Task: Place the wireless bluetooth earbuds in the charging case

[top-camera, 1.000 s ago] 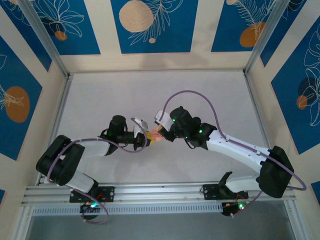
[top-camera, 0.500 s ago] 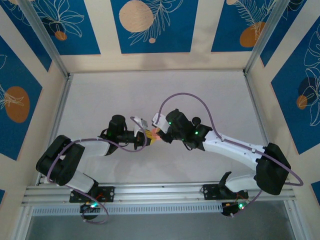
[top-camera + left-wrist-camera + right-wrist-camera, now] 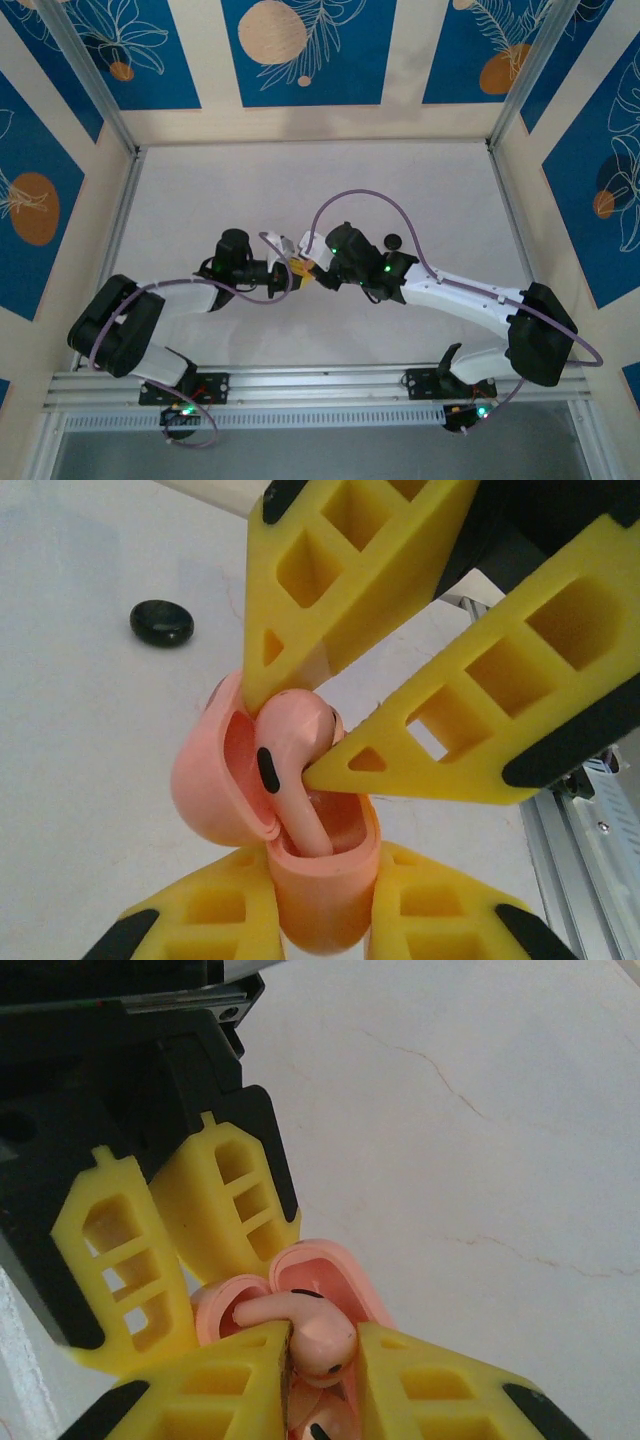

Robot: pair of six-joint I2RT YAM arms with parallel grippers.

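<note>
The earbuds and case here are pink, not black. My left gripper [image 3: 322,880] is shut on the body of the open pink charging case [image 3: 320,900], whose lid [image 3: 205,780] hangs open to the left. My right gripper [image 3: 322,1345] is shut on a pink earbud [image 3: 322,1332]. The earbud [image 3: 292,742] has its stem down inside the case, with its head above the rim. A second pink piece with a black mark [image 3: 322,1430] shows lower between the right fingers. In the top view both grippers meet at mid-table, left gripper [image 3: 287,271] against right gripper [image 3: 311,268].
A small black oval object [image 3: 162,623] lies on the white table beyond the case, and in the top view it [image 3: 392,240] sits just behind the right arm. An aluminium rail [image 3: 320,382] runs along the near edge. Patterned walls enclose the table.
The right arm has shifted left and closed in on the left gripper, bringing the earbud into the case. The black oval object has come out from under the right arm.
</note>
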